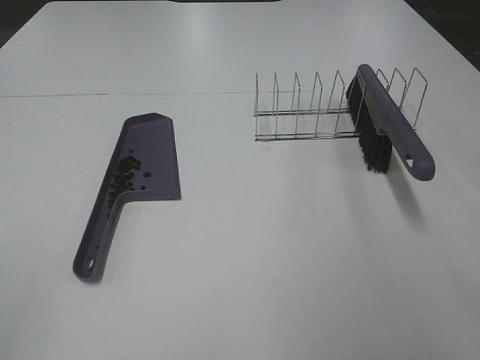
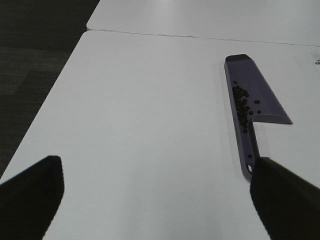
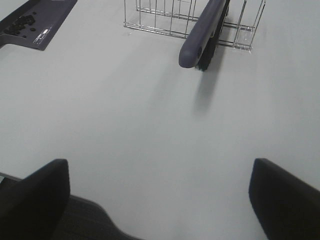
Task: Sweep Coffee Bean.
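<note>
On the white counter (image 1: pixel 240 285), toward its left half in the high view, a purple dustpan (image 1: pixel 142 169) lying flat, handle end nearest the camera and wide mouth pointing right. Inside the pan, gathered along its left wall near where the handle begins, the coffee beans (image 1: pixel 124 174): a loose cluster of tiny dark ovals, a few strays just beside the main heap, all resting on the pan floor and none visible on the bare surface around it. Same cluster visible from the left wrist (image 2: pixel 242 107), sitting along the pan's long raised edge, and again as a dark patch from the right wrist (image 3: pixel 20 24). Well apart, on the right half, a wire rack (image 1: pixel 307 112) of upright loops, with a brush (image 1: pixel 390 124) propped in it at a tilt, black bristles hanging down toward the counter, purple handle sticking out beyond the rack toward the near right. Neither arm seen from above. Left claw (image 2: pixel 155 200) spread wide over bare counter, its two dark fingers (image 2: pixel 30 192) far apart at the frame's edges, pinching nothing, one finger close to the dustpan's handle tip. Right claw (image 3: pixel 162 200) likewise spread wide and holding nothing, hovering near the counter edge, well short of the rack and brush.
</note>
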